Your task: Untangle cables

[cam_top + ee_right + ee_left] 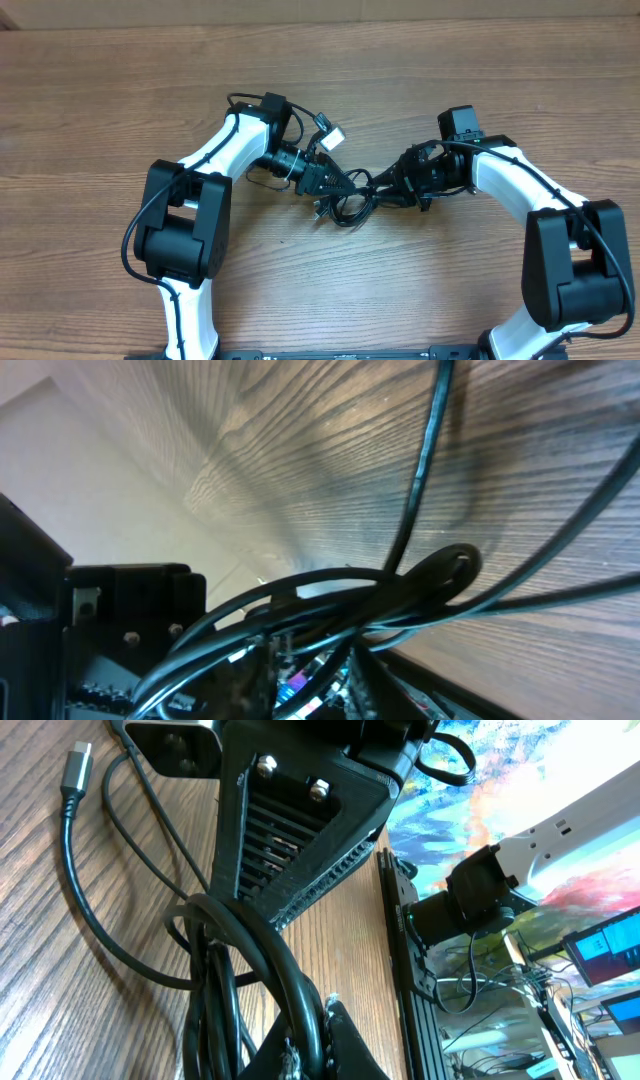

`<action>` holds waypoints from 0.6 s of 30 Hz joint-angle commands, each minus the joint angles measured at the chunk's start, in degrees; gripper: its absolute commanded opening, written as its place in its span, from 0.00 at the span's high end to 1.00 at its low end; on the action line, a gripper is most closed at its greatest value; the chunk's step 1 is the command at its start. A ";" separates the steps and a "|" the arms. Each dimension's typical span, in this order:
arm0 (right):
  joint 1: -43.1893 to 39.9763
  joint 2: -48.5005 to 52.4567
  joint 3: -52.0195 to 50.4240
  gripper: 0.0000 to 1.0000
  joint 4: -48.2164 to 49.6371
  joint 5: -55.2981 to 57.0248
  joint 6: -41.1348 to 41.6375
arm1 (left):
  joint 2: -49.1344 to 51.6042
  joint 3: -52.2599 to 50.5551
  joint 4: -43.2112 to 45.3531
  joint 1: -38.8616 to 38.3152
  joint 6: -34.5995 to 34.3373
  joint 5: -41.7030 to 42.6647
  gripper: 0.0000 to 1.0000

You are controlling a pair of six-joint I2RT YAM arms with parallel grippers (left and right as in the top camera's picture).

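The cables (350,200) hang as a knot of thin black cords above the wooden table between my two grippers. My left gripper (322,180) reaches in from the left. In its wrist view the left gripper (310,1025) is shut on a black cable loop (290,985). A loose strand ends in a silver plug (75,765). A white part of my left wrist camera sits just behind the knot. My right gripper (395,188) meets the knot from the right. Seen from its own wrist, the right gripper (312,665) has a narrow gap, with cable strands (400,585) bunched across its tips.
The right gripper's black vented body (300,820) hangs close over the left gripper's cable loop. A black rail (410,970) runs along the table edge. The left arm's elbow (185,225) and the right arm's elbow (570,255) stand near the front edge.
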 commanded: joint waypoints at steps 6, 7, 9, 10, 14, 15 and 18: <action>0.31 0.02 1.46 0.71 0.26 2.08 0.28 | -0.07 0.33 0.04 -0.50 1.51 4.11 0.96; 0.31 0.02 1.46 0.70 0.26 2.08 0.28 | -0.07 0.33 0.07 -0.52 1.51 4.55 0.96; 0.31 0.02 1.46 0.70 0.24 2.08 0.46 | -0.07 0.33 0.35 -0.76 1.51 4.94 0.96; 0.31 0.02 1.46 0.70 0.24 2.08 0.46 | -0.07 0.33 0.48 -0.94 1.49 4.96 0.96; 0.31 0.02 1.46 0.69 0.26 2.08 0.48 | -0.07 0.33 0.76 -2.43 1.51 5.55 0.96; 0.31 0.02 1.46 0.69 0.24 2.05 0.50 | -0.07 0.33 0.90 -2.86 1.51 5.49 0.96; 0.33 0.02 1.46 0.68 0.24 2.01 0.50 | -0.07 0.33 1.38 -3.87 1.51 5.40 0.96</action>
